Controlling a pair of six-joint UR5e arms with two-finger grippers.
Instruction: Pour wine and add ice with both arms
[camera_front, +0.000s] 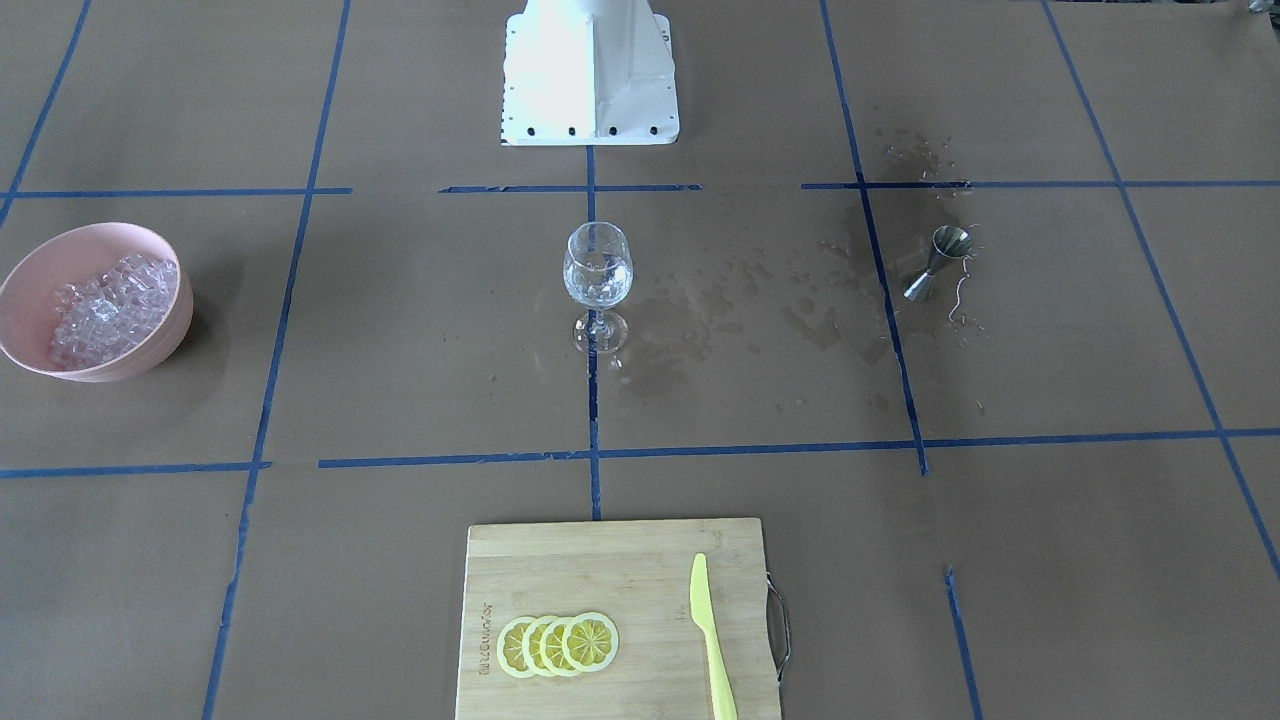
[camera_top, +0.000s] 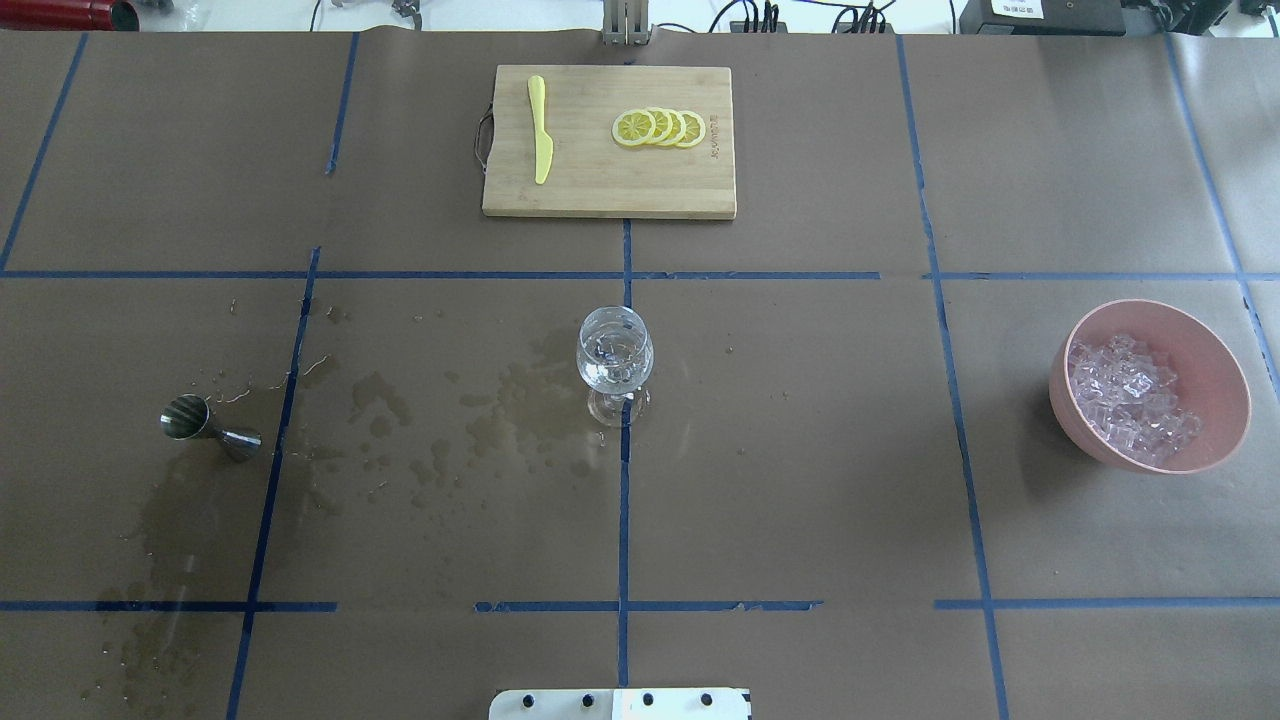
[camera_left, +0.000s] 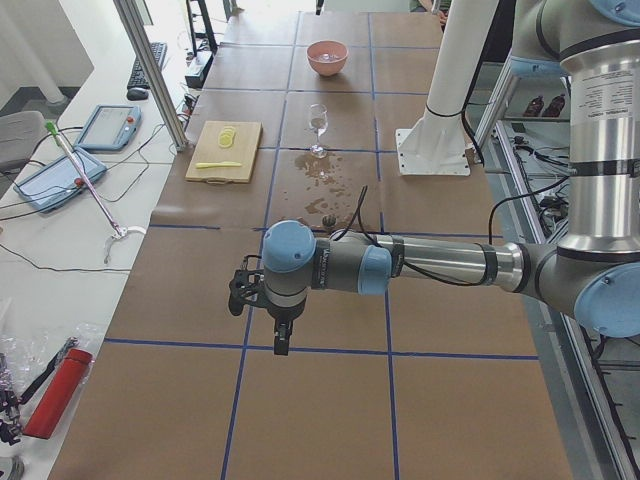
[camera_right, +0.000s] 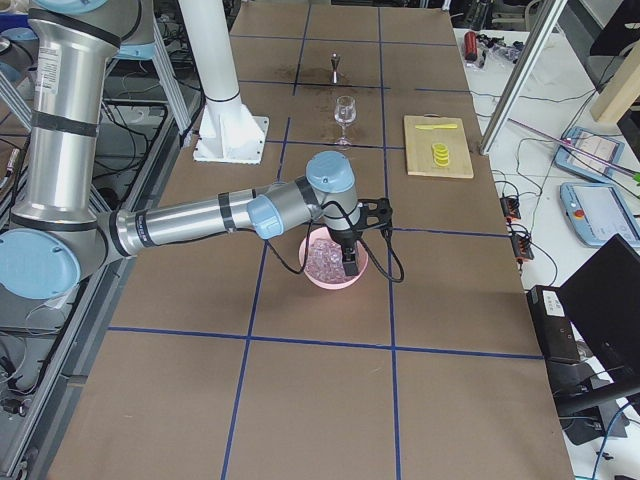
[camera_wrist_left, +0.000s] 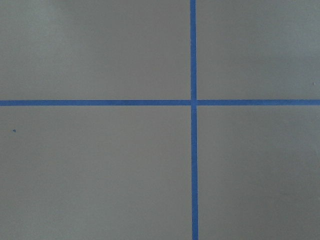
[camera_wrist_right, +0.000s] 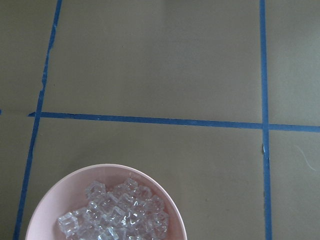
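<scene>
- Front-facing view: the wine glass (camera_front: 597, 268) stands at table centre. The wine (camera_front: 597, 288), clear liquid as far as can be told, sits low in it. The ice (camera_front: 112, 305) is heaped in a pink bowl (camera_front: 165, 335) at the glass's 9 o'clock. A steel jigger (camera_front: 936, 262) lies tipped at its 3 o'clock, amid wet patches (camera_front: 690, 335).
- Overhead view: the bowl is at the glass's 3 o'clock, well apart. Pouring looks done and icing is likely next. It calls for a straight drop into the heap, a light pinch on a cube and a low release over the rim.
- Left view: the left arm (camera_left: 430, 262) is stretched level. The left gripper (camera_left: 281, 343) points down over bare paper, and its jaws cannot be judged.
- Right view: the right arm (camera_right: 190, 225) reaches out. The right gripper (camera_right: 350, 268) hangs over the bowl, and its jaws cannot be judged either.
- Left wrist view: only crossed blue tape (camera_wrist_left: 193, 102) shows.
- Right wrist view: the bowl of ice sits at 7 o'clock, and no fingers show.
</scene>
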